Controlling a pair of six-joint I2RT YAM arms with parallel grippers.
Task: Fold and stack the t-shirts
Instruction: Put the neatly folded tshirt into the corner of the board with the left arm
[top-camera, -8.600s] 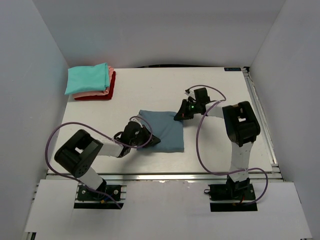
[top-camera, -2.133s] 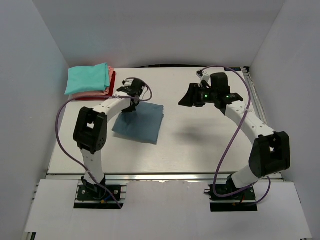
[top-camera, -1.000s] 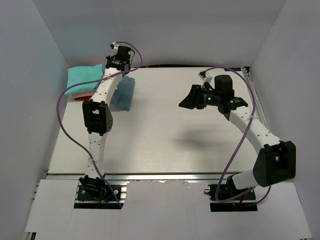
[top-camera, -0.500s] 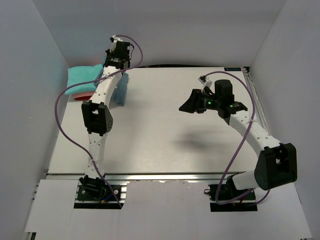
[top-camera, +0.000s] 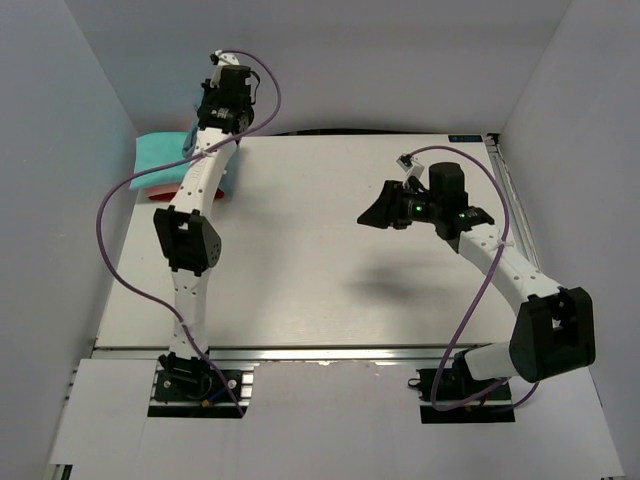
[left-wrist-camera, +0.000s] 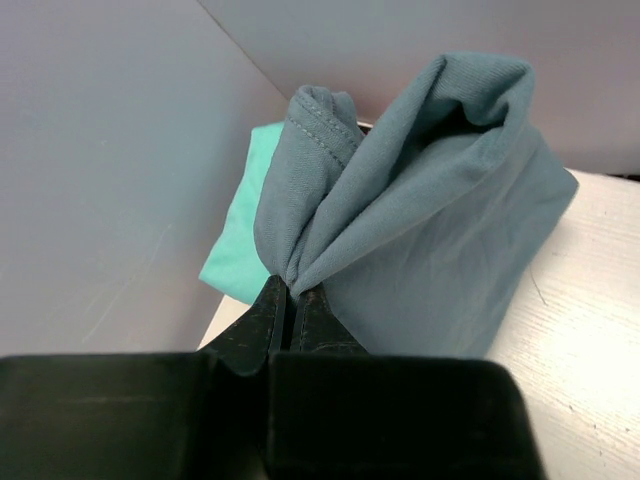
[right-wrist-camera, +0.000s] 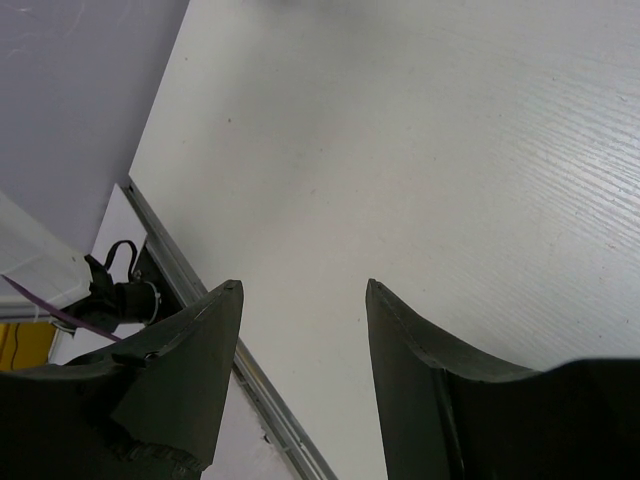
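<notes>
- Pinching a bunched fold of the slate-blue t-shirt (left-wrist-camera: 430, 220), the left gripper (left-wrist-camera: 290, 292) is seen closed tight, raised over the desk's (top-camera: 320, 260) far left corner.
- The teal t-shirt (left-wrist-camera: 235, 250) is partly hidden behind the hanging cloth; a pink and a red one lie under it.
- The right gripper (right-wrist-camera: 305, 290) is held wide and empty above the desk's right half.

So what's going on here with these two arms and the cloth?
They are folding and stacking t-shirts. The left pincer is clamped on a bunched slate-blue t-shirt, holding it up right by the folded pile in the far left corner, which has a teal shirt on top. The right pincer hangs open over the bare table, holding nothing.
</notes>
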